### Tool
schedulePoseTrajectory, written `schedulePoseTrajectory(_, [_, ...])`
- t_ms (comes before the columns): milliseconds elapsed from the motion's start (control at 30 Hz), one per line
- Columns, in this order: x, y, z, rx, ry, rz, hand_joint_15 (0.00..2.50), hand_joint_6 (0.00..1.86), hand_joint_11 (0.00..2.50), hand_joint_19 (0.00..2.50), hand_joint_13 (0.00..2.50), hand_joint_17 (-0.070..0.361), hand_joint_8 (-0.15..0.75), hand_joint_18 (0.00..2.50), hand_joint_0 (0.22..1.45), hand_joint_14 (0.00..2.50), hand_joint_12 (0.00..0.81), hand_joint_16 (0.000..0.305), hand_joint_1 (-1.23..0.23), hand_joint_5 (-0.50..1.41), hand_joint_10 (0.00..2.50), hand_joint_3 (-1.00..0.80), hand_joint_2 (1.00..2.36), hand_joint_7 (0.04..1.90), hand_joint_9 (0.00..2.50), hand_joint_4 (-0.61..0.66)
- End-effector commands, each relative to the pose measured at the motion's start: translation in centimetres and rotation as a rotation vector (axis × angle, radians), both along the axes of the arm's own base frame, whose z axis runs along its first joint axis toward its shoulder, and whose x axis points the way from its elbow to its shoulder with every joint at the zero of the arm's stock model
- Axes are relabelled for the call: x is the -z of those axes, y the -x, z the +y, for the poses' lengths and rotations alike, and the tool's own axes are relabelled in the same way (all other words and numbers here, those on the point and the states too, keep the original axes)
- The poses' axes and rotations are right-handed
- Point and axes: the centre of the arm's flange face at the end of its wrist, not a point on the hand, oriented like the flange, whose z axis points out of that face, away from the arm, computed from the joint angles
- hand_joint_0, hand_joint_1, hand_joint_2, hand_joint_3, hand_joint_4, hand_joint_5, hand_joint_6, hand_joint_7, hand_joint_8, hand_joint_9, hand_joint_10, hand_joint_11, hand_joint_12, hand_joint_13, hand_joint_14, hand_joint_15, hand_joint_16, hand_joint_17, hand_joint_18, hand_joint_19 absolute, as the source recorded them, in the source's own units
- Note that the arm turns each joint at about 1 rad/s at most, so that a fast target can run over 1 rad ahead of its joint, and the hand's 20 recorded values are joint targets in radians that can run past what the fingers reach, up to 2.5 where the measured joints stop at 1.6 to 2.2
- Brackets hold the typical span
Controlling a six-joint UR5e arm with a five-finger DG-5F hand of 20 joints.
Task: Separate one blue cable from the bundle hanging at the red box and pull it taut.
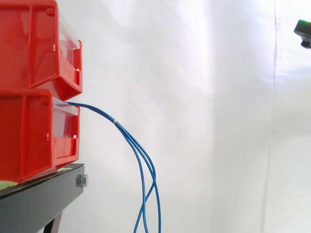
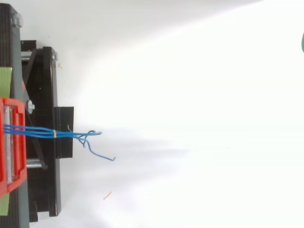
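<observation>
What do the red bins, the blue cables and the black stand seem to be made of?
Red bins: likely moulded plastic, glossy, with ribbed walls. Blue cables: thin wire in smooth blue insulation, bending freely. Black stand: probably painted metal, matte, bolted at the corner.

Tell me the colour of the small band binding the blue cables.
Pale yellow. The band around the blue cables shows best in the side view.

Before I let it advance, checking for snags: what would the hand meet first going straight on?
Probably nothing soon: the hand sits high at the right edge; the thin blue cables hang well below its line. Heading unclear.
</observation>
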Motion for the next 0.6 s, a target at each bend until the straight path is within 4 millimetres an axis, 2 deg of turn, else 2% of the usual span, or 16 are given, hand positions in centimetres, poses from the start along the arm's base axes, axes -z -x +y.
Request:
schedulePoseTrajectory(0, [1.1,-0.8,0.2,-0.002,0.004,0.015,0.22,0.50,0.26,0.25,0.57,0.137,0.257,0.49,0.52,0.01,0.330,0.061,-0.52,-0.20,0.01,-0.50,1.00,0.83,0.59,0.20])
schedulePoseTrajectory(367, [3.7,-3.1,0.3,0.000,0.005,0.003,0.25,0.50,0.29,0.28,0.63,0.121,0.240,0.52,0.52,0.01,0.311,0.054,-0.63,-0.20,0.01,-0.50,1.00,0.85,0.65,0.18])
schedulePoseTrajectory(433, [4.9,-4.3,0.5,-0.002,0.008,-0.007,0.25,0.50,0.29,0.28,0.63,0.121,0.241,0.52,0.52,0.01,0.312,0.054,-0.63,-0.20,0.01,-0.50,1.00,0.85,0.65,0.19])
schedulePoseTrajectory(567, [6.3,-5.4,0.7,-0.004,0.011,-0.005,0.26,0.50,0.30,0.28,0.64,0.121,0.244,0.53,0.51,0.01,0.315,0.054,-0.65,-0.20,0.01,-0.50,1.00,0.85,0.65,0.19])
